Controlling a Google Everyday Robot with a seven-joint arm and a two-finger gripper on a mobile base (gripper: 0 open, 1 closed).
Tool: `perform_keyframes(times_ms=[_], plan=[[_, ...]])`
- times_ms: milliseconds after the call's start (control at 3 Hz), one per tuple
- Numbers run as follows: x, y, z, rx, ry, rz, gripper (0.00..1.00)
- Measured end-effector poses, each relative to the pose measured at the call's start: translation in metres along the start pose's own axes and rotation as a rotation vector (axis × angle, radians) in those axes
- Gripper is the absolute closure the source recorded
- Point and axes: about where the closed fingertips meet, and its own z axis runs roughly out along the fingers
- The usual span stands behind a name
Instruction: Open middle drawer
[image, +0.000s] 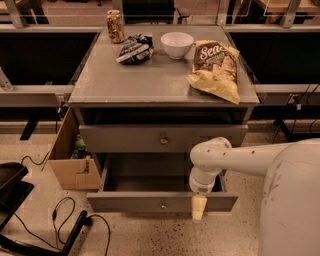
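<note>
Already the middle drawer (125, 202) stands pulled out toward the near side, under the counter (150, 80); its knob (163, 205) lies just left of the gripper (199, 209), which hangs at the drawer front, open or closed I cannot tell

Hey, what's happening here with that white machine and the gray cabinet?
A one-armed robot is working on the gray cabinet. Its middle drawer is pulled out. The gripper points down at that drawer's front, right of the knob. The drawer above is shut. A chip bag, white bowl, can and dark packet sit on top.
</note>
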Motion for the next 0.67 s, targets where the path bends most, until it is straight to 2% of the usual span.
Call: perform_keyframes(times_ms=[333,667], plan=[[0.004,0.005,0.017,-0.033,0.006,0.018,0.0],[-0.013,0.037,0.012,-0.062,0.017,0.047,0.18]])
